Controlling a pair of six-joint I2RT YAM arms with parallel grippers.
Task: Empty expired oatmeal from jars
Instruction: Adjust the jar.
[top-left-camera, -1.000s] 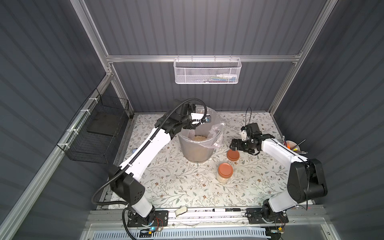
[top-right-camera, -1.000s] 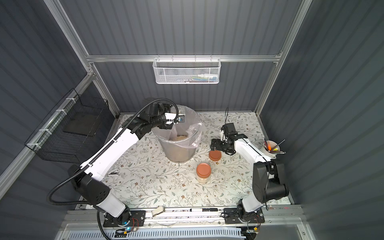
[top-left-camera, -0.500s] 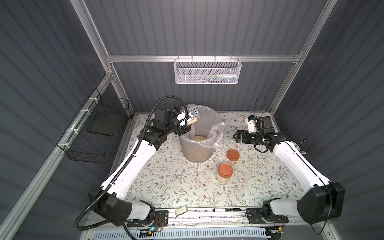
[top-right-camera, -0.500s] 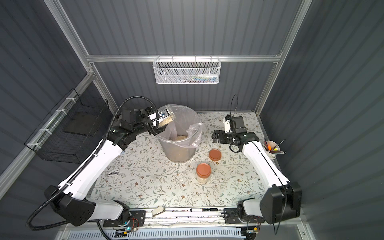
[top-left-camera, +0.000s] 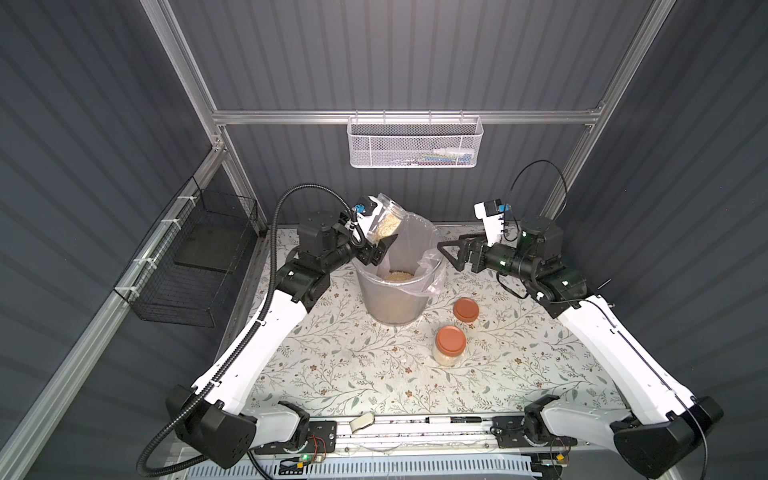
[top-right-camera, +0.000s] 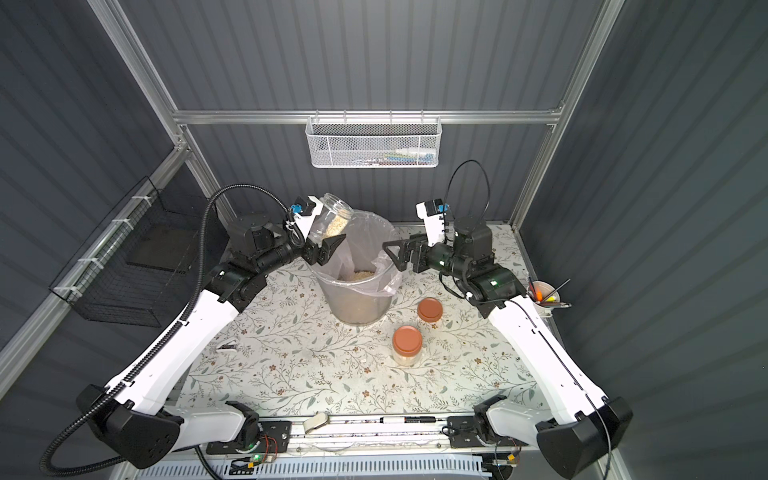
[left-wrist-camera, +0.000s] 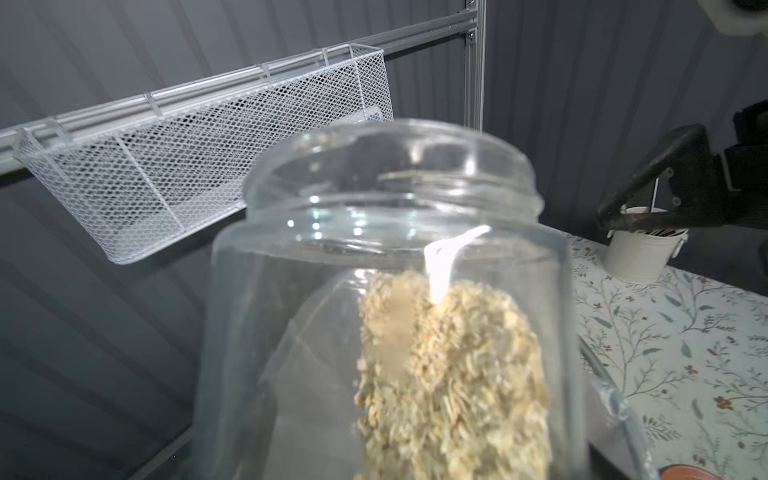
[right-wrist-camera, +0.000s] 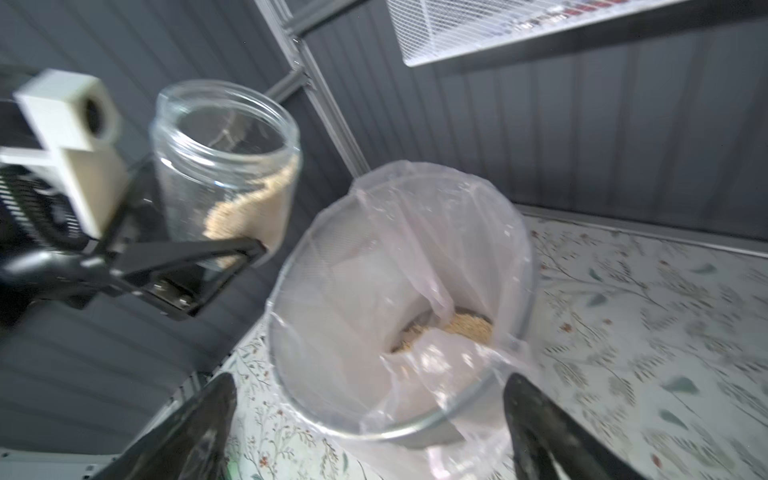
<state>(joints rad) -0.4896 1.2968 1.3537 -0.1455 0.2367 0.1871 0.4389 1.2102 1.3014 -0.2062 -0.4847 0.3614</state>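
Observation:
My left gripper (top-left-camera: 380, 233) (top-right-camera: 328, 237) is shut on an open glass jar (top-left-camera: 388, 220) (top-right-camera: 332, 217) (left-wrist-camera: 390, 249) (right-wrist-camera: 224, 166), held tilted above the bin's left rim with its mouth up. Oatmeal (left-wrist-camera: 453, 374) lies along the jar's lower side. The grey plastic-lined bin (top-left-camera: 395, 307) (top-right-camera: 361, 305) (right-wrist-camera: 415, 432) holds more oatmeal (top-left-camera: 399, 275) (right-wrist-camera: 457, 328). My right gripper (top-left-camera: 446, 251) (top-right-camera: 390, 249) (right-wrist-camera: 370, 386) is open and empty by the bin's right rim. A second jar (top-left-camera: 449, 347) (top-right-camera: 407, 345) with an orange lid stands on the table. A loose orange lid (top-left-camera: 466, 309) (top-right-camera: 430, 309) lies beside it.
A white cup of pens (top-right-camera: 542, 295) (left-wrist-camera: 640, 253) stands at the table's right edge. A white mesh basket (top-left-camera: 413, 143) hangs on the back wall and a black wire basket (top-left-camera: 195, 266) on the left wall. A marker (top-left-camera: 451, 419) lies at the front edge.
My left gripper has drawn the jar back from over the bin to its left rim. My right gripper has risen from beside the loose lid to the bin's right rim.

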